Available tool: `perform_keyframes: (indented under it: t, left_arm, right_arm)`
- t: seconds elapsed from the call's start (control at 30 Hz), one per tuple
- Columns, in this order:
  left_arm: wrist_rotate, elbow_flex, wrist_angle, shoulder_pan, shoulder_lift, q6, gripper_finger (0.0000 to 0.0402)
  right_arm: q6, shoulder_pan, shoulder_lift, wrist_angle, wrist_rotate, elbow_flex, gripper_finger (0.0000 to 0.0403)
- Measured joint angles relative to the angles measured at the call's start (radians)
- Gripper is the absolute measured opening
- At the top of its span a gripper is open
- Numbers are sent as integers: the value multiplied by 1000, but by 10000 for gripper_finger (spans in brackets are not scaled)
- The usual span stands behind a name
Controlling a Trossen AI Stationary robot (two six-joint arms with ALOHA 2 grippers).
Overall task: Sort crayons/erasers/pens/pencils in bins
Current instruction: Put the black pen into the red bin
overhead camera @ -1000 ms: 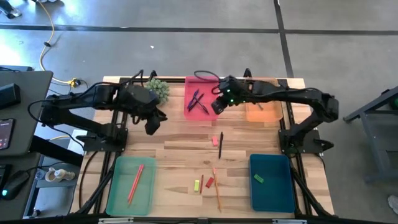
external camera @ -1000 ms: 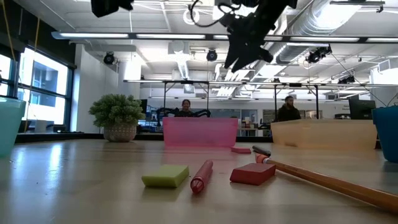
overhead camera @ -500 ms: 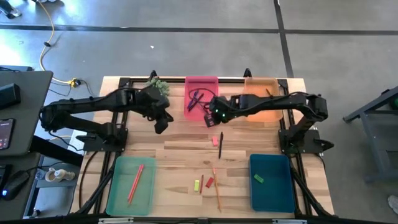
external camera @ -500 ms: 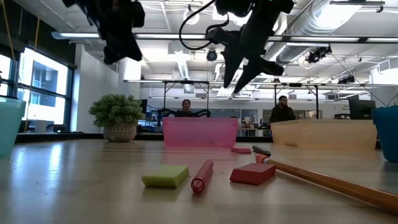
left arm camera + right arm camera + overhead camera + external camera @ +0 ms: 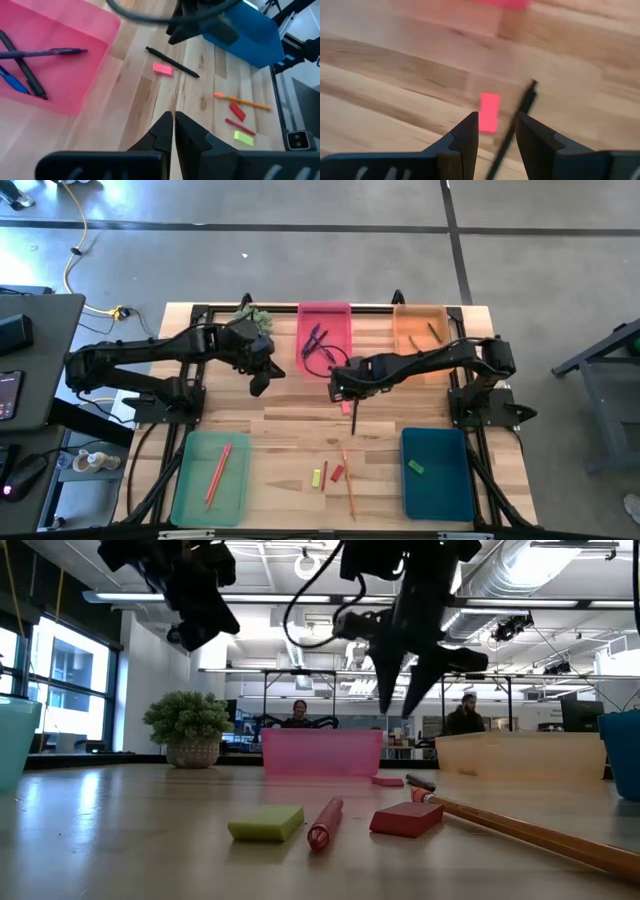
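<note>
1. Pink bin [image 5: 326, 337] holds pens; green bin [image 5: 210, 475], a pencil; blue bin [image 5: 436, 472], an eraser.
2. Right gripper [image 5: 344, 391], fingers apart, above pink eraser [image 5: 489, 112] and black pen [image 5: 355, 412].
3. Left gripper [image 5: 259, 381], closed, empty.
4. Unsorted: mid-table erasers, pencils.

Grey concrete floor [image 5: 300, 205] w/ dark seams. Ceiling strip lights [image 5: 270, 597], ducts [image 5: 560, 580], window [image 5: 70, 680] at left. Desk [image 5: 40, 350] beside table.

The right wrist view is blurred; the black pen [image 5: 512, 127] runs behind a finger [image 5: 537, 145] of the right hand [image 5: 496, 142].
</note>
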Motion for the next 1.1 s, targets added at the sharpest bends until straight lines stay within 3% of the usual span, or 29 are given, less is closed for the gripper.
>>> perform_keyframes:
  t: [0.27,0.57,1.1]
  left_arm:
    - [-2,0,-62,-3,-68,20,8]
    - [-9,0,-67,-3,-142,27,7]
    - [-9,0,-66,-3,-153,27,8]
  right_arm:
    - [143,32,35,-56,-58,-1,119]
    - [145,74,101,-50,-180,-1,119]
    - [142,89,202,6,-176,-1,119]
